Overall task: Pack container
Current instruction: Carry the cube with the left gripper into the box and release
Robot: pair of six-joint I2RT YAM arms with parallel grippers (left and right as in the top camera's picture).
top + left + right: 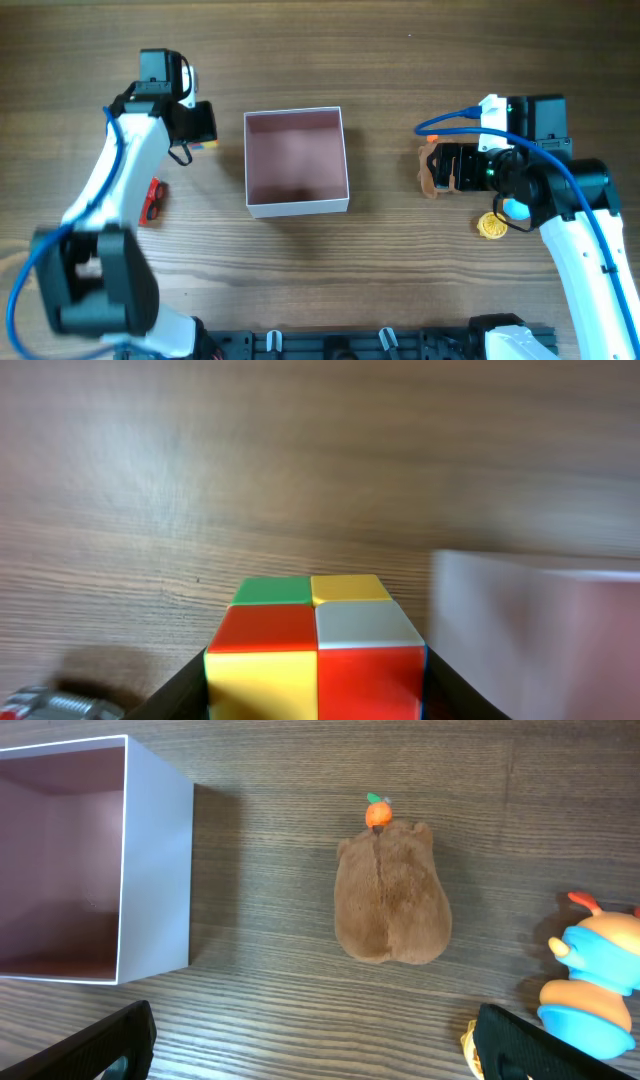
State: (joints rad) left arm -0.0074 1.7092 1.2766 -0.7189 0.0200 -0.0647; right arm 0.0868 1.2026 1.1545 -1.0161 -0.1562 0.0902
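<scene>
Overhead: one container (296,160) mid-desk (400,290), brown wood grain. One red toy (152,200) left, one yellow toy (491,226) right.
Left wrist: left end effector (315,685) pinching one multicoloured cube (315,645).
Right wrist: right end effector (320,1055) spread. One brown plush (392,900), one blue toy (595,985).

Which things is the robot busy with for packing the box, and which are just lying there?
In the job right now:
container
colourful cube, gripped in the left pincer
brown plush, below the open right pincer

Just lying about for now (they may get packed later):
red toy car
blue and orange toy
yellow toy
</scene>
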